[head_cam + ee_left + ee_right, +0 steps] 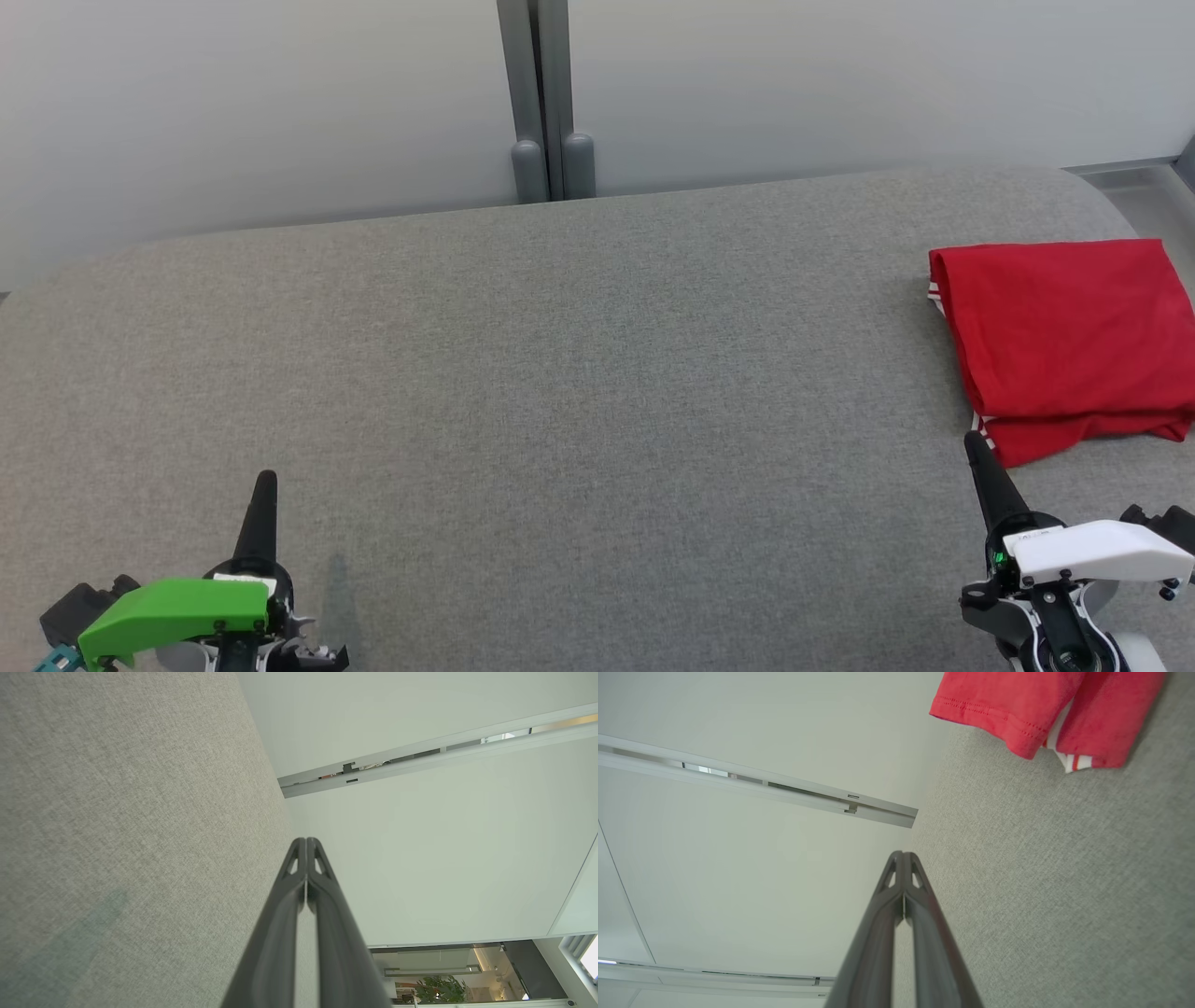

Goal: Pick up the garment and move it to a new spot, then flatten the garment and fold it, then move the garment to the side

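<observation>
At 7 o'clock the left gripper (265, 481) and at 5 o'clock the right gripper (971, 441) hovered empty, each closed to a slim, dark, tapered point, likely parked because folding looked done. Farther, at 3 o'clock, the garment (1064, 336), soft red knit folded rectangular, lay aside on the coarse grey surface (560, 373).

The grey fabric-covered surface (560, 373) bears the red garment (1064, 336), folded, near its right edge.
</observation>
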### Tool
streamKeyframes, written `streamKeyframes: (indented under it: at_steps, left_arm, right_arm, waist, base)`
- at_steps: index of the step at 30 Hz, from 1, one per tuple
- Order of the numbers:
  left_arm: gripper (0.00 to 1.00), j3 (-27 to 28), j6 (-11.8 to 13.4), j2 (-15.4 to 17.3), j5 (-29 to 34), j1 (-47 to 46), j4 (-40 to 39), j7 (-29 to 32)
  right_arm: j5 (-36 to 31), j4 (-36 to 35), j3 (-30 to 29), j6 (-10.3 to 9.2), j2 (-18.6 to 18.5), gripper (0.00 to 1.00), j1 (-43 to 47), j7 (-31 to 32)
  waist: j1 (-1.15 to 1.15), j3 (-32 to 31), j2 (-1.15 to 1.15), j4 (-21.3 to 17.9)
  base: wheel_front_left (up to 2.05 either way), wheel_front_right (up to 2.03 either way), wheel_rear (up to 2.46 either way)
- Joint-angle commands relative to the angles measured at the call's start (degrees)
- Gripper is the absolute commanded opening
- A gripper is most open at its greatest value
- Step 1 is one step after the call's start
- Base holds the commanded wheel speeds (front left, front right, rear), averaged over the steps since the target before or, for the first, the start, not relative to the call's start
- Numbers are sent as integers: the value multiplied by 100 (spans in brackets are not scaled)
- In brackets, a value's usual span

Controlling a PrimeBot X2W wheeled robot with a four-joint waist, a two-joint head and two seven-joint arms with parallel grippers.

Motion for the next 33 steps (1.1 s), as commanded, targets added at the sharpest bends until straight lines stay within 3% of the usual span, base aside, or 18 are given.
streamKeyframes:
  at_steps: [1,33]
  left_arm:
    - [0,46,-31,42,-126,-139,-35,26]
    - [0,238,-86,43,-1280,-377,-15,395]
  right_arm:
    - [141,-62,-31,-2,-32,0,-78,39]
    - [1465,-155,-155,-2,-42,0,-118,394]
  waist:
    - [0,2,0,1]
    - [0,50,0,18]
  base:
    - [0,0,0]
    - [0,0,0]
